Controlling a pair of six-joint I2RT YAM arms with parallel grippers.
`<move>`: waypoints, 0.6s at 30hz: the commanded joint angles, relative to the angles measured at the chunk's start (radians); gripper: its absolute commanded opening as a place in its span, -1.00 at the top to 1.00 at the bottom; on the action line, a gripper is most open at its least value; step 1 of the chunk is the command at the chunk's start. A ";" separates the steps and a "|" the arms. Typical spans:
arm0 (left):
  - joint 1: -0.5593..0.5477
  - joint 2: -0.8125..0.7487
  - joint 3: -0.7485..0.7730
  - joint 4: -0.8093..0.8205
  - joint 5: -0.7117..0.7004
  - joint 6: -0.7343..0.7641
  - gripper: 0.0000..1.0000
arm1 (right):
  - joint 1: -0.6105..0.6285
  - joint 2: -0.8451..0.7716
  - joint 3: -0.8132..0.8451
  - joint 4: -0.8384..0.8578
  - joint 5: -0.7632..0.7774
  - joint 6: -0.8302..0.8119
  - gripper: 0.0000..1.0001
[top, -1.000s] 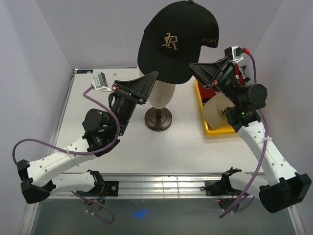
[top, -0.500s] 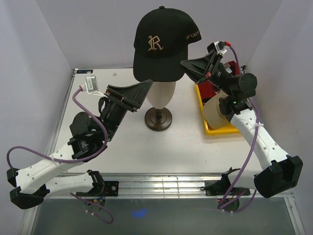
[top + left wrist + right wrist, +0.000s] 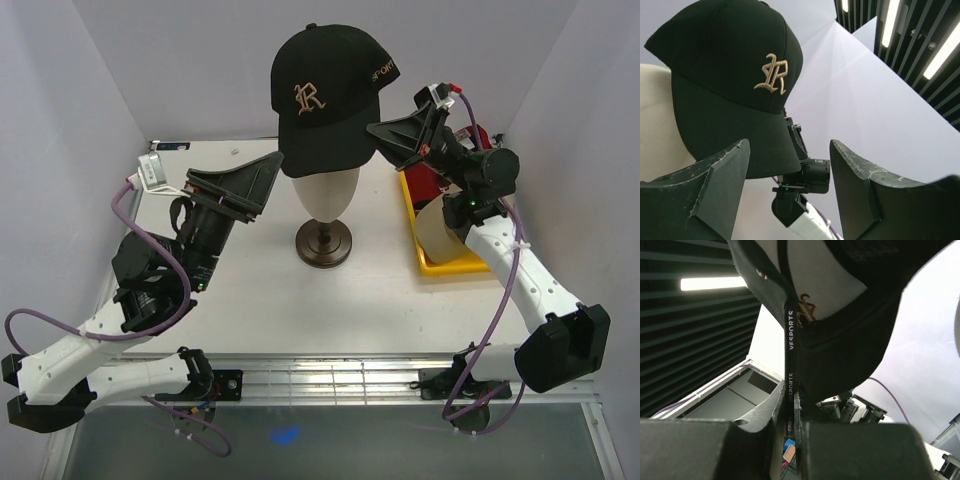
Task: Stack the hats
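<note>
Rt claw on "R"/"VESPORTS" cap

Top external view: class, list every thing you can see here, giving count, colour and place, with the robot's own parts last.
black cap: one, black with gold R, held in front of the mannequin head.
mannequin head: one, beige, table centre, on a dark round base.
yellow bin: one, yellow, right side of table.
tan hat: one, tan, inside the bin.
red hat: one, red, in the bin, partly hidden.
table: one, white, beneath everything.
left fingers: two, black, open, beside the cap's brim.
right fingers: two, black, shut on the cap's right edge.
</note>
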 commanded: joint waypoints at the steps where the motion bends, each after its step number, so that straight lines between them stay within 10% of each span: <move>1: -0.001 0.002 0.052 -0.012 -0.026 0.051 -0.51 | -0.001 -0.001 0.060 0.098 -0.026 0.036 0.84; 18: -0.001 0.038 0.102 -0.139 -0.149 0.054 -0.53 | -0.003 0.078 -0.074 0.372 -0.003 0.194 0.84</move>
